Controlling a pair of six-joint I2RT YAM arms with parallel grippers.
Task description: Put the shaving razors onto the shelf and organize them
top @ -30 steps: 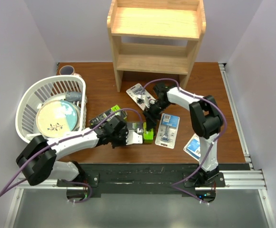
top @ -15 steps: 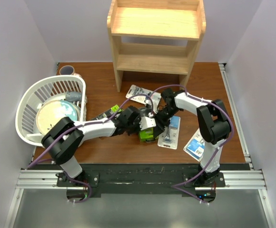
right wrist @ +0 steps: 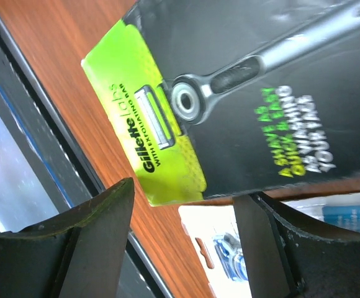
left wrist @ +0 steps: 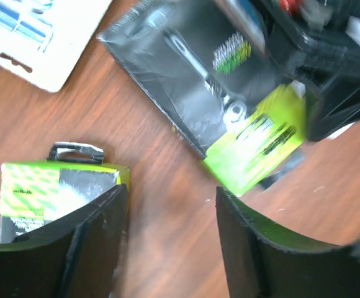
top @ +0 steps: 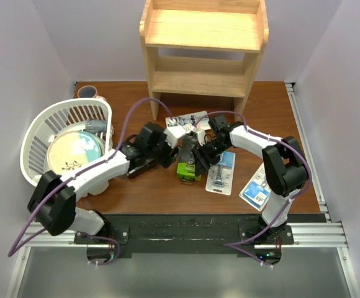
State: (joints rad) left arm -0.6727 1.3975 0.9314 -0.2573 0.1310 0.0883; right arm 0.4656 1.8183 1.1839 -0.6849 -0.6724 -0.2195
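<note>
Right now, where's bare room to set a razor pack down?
Free: both shelf tiers; table right of the shelf's leg; front strip between the arm bases. Crowded: centre, where left gripper, right gripper, black boxes and blister cards bunch.

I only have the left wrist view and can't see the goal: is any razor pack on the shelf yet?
Observer: None; from above, the shelf shows both tiers bare.
Operator: How many cards do you count?
Observer: Three in all: a card at the shelf's foot, a second card and a third card beside the right arm.
Operator: Is the right tool clamped on the middle black box?
Observer: No; its own camera shows the fingers spread, the black box lying beyond them.
</note>
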